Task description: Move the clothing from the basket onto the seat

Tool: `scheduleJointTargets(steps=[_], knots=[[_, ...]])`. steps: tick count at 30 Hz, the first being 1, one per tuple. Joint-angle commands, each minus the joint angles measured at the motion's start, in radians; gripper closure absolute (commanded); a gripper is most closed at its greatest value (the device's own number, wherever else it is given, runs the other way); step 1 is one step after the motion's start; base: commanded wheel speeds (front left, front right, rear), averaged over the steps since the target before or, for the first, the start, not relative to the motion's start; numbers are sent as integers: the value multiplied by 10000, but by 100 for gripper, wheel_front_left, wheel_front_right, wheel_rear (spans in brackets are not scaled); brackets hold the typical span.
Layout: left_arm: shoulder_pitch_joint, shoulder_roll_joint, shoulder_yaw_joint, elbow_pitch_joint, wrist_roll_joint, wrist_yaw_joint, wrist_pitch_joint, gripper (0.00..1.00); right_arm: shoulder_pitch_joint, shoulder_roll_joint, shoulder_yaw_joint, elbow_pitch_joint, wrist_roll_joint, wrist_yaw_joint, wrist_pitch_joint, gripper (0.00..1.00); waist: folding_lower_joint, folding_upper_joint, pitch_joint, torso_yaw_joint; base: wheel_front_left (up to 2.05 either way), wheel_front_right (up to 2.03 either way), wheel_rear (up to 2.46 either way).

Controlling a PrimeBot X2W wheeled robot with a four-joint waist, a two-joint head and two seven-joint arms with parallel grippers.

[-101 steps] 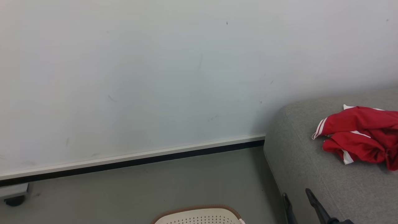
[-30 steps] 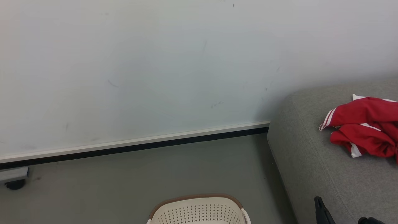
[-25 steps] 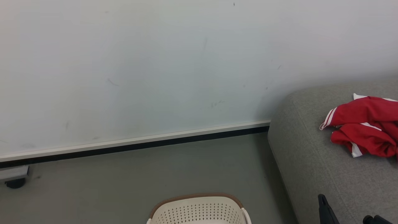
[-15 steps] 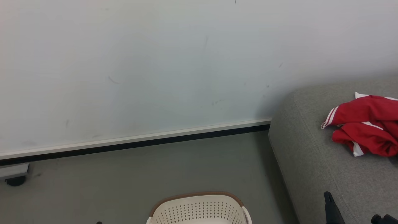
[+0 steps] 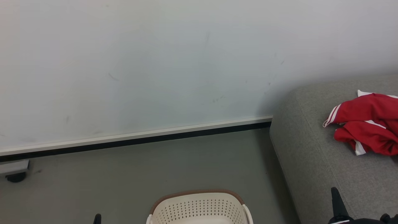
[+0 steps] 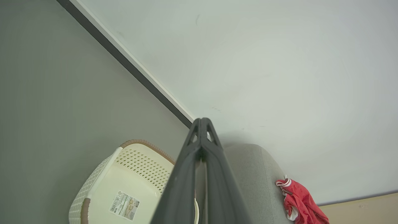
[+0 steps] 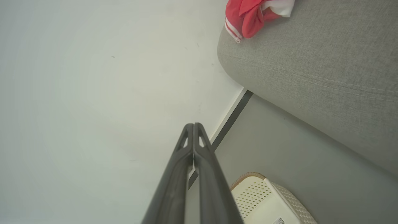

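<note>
— How do the left jaws stand?

— Clenched, with nothing between them. The two long dark fingers [image 6: 186,174] lie pressed together right up to the tips.

— And the right jaws?

— The same: clenched on nothing, fingers [image 7: 175,180] flat against each other and pointing at the pale wall [image 7: 93,77].

— What lies nearest them?

— Between the two pairs of jaws, on the grey floor [image 5: 186,161], stands the cream-white perforated plastic laundry basket with a brown rim band [image 5: 199,207]. In the left wrist view it sits just left of the left jaws, partly behind them, and a barcode label [image 6: 124,202] shows on its bare bottom.

— And the seat?

— The large light-grey woven-fabric sofa cushion [image 5: 311,155] stands to the right of the basket. In the head view the tip of the right jaws shows against its front part.

— The clothing?

— A crumpled red garment with white stripes [image 5: 367,124] lies on that cushion, beyond the right jaws and to their right, well apart from both pairs and from the basket.
</note>
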Motion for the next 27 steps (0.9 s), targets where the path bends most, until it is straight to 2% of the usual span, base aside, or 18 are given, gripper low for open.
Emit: scheduleJointTargets(steps=[1, 27], knots=[[-271, 25, 62, 15, -294, -64, 50, 100, -206, 24, -112, -56, 288, 2, 70, 100, -1, 0, 15, 6, 0, 0, 0], [-1100, -28, 184, 576, -2989, -302, 631, 100, -708, 245, -1088, 234, 2813, 3, 894, 100, -1, 0, 270, 90, 0, 0, 0]])
